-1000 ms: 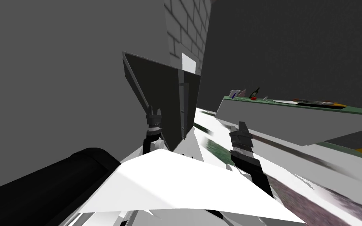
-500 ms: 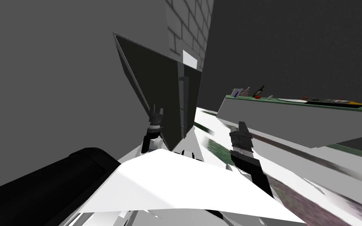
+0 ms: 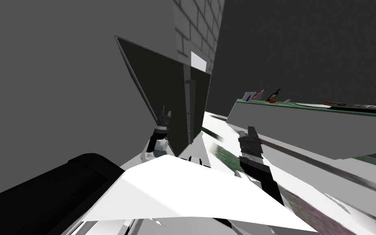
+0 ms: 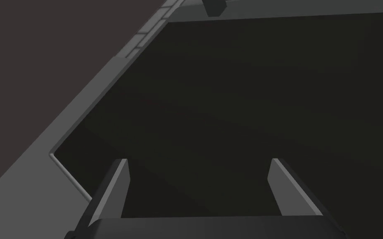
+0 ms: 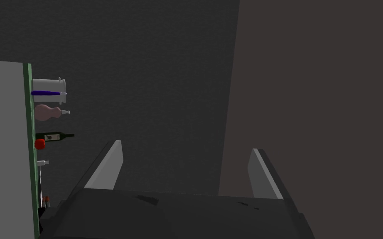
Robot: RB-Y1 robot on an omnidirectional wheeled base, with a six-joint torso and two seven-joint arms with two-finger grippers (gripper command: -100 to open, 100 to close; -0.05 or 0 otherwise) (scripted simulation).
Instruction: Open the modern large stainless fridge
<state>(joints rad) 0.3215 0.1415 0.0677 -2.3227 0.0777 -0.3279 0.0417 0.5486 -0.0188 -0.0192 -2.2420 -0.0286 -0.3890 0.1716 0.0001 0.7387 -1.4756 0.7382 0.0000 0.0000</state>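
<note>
The tall dark fridge [image 3: 162,89] stands upright just ahead beside the brick wall [image 3: 195,24], left of the green-topped counter [image 3: 289,118]. The left hand [image 3: 163,111] points at its broad dark face, fingers spread, gripping nothing. The right hand [image 3: 251,131], nearer the counter, is spread and empty.

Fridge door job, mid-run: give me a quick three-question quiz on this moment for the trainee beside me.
1. True or false: the left gripper is shut on the dark fridge door.
2. Which stands on the green-topped counter next to the red round thing? A) a dark bottle B) a yellow kettle C) a blue book
3. Fill in: the fingers of the right gripper stand ____, with nothing between them.
Key: 1 false, its fingers are open, with the door panel ahead of them; 2 A; 3 open.
</note>
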